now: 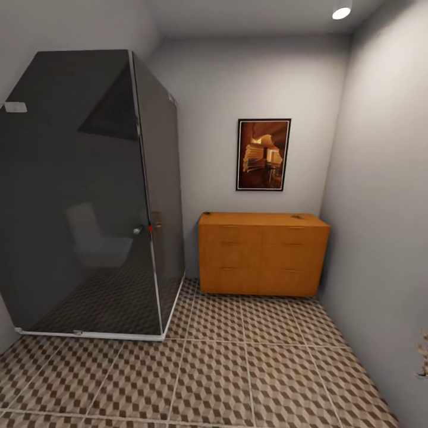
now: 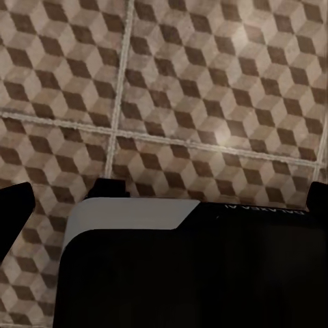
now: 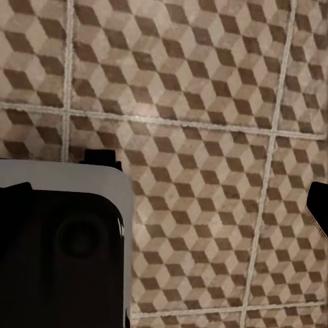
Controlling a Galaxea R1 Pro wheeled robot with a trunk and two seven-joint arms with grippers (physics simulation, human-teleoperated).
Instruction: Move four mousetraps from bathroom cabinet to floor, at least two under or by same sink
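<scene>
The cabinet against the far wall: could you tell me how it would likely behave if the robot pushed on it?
The cabinet looks wide, low and solid wood, so probably heavy and stiff. Its broad base sits flat on the bathroom floor, so tipping seems unlikely. Standing by the back wall and right wall, it would hardly slide.

Cabinet [image 1: 263, 254] set against back wall, right end close to right wall. Two small items on cabinet top, one near left end [image 1: 207, 213], one toward right [image 1: 296, 217]; too small to identify. Framed picture [image 1: 263, 154] on back wall, above cabinet. Shower enclosure [image 1: 89, 196] at left, in back-left corner, just beside cabinet's left end. Bathroom floor [image 1: 238, 368] in front of both. Ceiling light [image 1: 342, 12] above, right.
</scene>
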